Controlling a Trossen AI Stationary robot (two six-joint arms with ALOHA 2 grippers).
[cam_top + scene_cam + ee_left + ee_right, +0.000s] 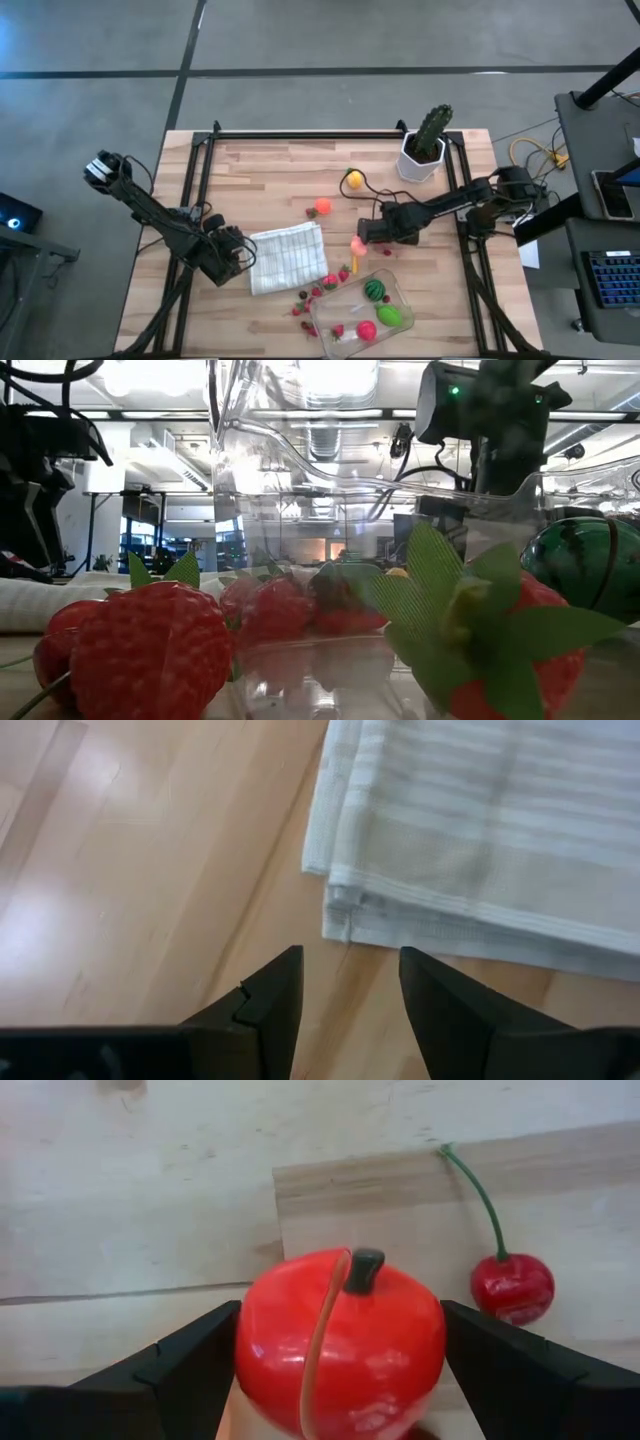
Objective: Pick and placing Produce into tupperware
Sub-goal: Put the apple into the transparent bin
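My right gripper (363, 238) (340, 1355) is over the table's middle, just beyond the clear tupperware (360, 305), and is open around a red toy apple (340, 1340) (357, 246). A cherry (512, 1286) lies on the wood beside the apple. The tupperware holds a small watermelon (374, 290) (585, 560), a green piece (389, 316) and a pink-red piece (366, 330). Strawberries (331, 282) (150, 645) and tiny berries (304, 302) lie on the table by its left side. My left gripper (237, 256) (350, 995) waits part open, just left of the cloth. My right gripper has the red apple between its two open fingers, one finger (195, 1355) on each side of its round body (250, 1340). The arm reaches in from the table's right. The dark stem (364, 1268) shows on top. The apple's underside lies below the picture's edge.
A white checked folded cloth (288, 257) (480, 830) lies left of the tupperware. An orange fruit (322, 207) and a yellow one (353, 180) sit farther back. A cactus in a white pot (427, 145) stands at the far right. A black frame rail (300, 134) borders the table.
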